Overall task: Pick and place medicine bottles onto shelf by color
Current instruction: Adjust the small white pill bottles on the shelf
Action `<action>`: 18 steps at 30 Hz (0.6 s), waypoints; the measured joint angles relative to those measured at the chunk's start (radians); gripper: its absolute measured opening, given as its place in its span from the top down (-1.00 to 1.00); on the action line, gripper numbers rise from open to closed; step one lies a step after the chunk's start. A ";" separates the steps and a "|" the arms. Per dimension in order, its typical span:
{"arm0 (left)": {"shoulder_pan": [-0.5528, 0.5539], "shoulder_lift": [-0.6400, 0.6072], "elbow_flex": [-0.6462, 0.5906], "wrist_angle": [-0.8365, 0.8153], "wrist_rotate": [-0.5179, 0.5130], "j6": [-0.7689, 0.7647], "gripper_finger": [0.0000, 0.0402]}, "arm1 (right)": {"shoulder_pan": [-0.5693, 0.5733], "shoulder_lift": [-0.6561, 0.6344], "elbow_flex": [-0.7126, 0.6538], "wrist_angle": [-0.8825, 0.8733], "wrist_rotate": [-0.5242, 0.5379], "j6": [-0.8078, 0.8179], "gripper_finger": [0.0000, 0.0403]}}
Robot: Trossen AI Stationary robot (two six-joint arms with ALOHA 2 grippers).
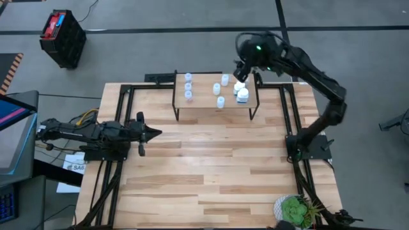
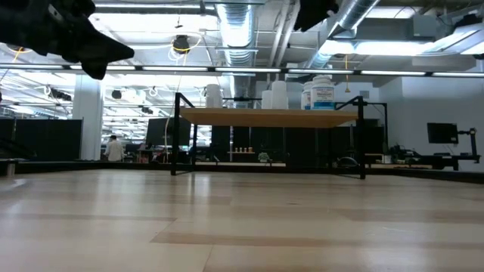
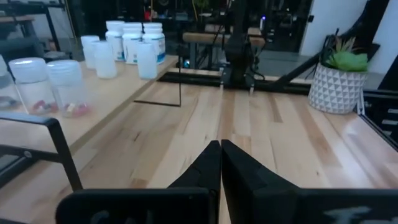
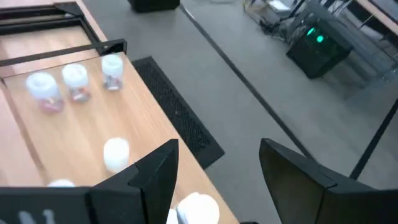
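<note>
Right gripper (image 1: 241, 69), dark fingers spread apart and empty, hovers over right end of small light-wood shelf on black metal legs (image 1: 204, 101), above white label-wrapped medicine bottles (image 1: 242, 93). Three pale-blue translucent bottles (image 1: 188, 85) line shelf's left end, more mid-shelf. Left gripper (image 1: 153, 133), fingers pressed together, waits over table's left side.

Loads of bare tabletop (image 1: 217, 166) across the middle and bottom of the high view, easy passing there. The only thing low down is the potted plant (image 1: 295, 209) in the bottom right corner. Up top centre, the shelf (image 1: 208, 102) is crowded: three bottles (image 1: 188, 86) lined up at its left end, more white bottles (image 1: 241, 92) at the right end, with the right pincer (image 1: 240, 71) hanging just over them. Bare board shows between the groups. Left pincer (image 1: 153, 133) sits mid-left, fingers together.
</note>
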 joint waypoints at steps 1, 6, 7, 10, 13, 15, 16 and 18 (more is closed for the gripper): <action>0.000 -0.012 -0.005 -0.003 0.000 0.000 1.00 | -0.006 0.036 0.049 -0.028 -0.001 -0.001 -0.23; 0.000 -0.027 -0.007 -0.004 -0.002 0.037 1.00 | -0.037 0.225 0.312 -0.249 -0.061 -0.006 -0.23; 0.000 -0.027 -0.007 -0.011 -0.003 0.055 1.00 | -0.046 0.263 0.358 -0.296 -0.084 -0.006 -0.23; 0.000 -0.027 -0.007 -0.023 0.001 0.077 1.00 | -0.065 0.366 0.465 -0.422 -0.130 -0.007 -0.23; 0.000 -0.027 -0.007 -0.042 0.010 0.106 1.00 | -0.072 0.414 0.438 -0.474 -0.131 -0.009 -0.23; 0.001 -0.027 -0.007 -0.051 0.009 0.108 1.00 | -0.077 0.446 0.439 -0.533 -0.130 -0.009 -0.23; 0.001 -0.027 -0.007 -0.059 0.006 0.107 1.00 | -0.078 0.457 0.439 -0.552 -0.130 -0.009 -0.23; 0.001 -0.026 -0.007 -0.073 0.006 0.099 1.00 | -0.077 0.471 0.439 -0.559 -0.128 -0.008 -0.23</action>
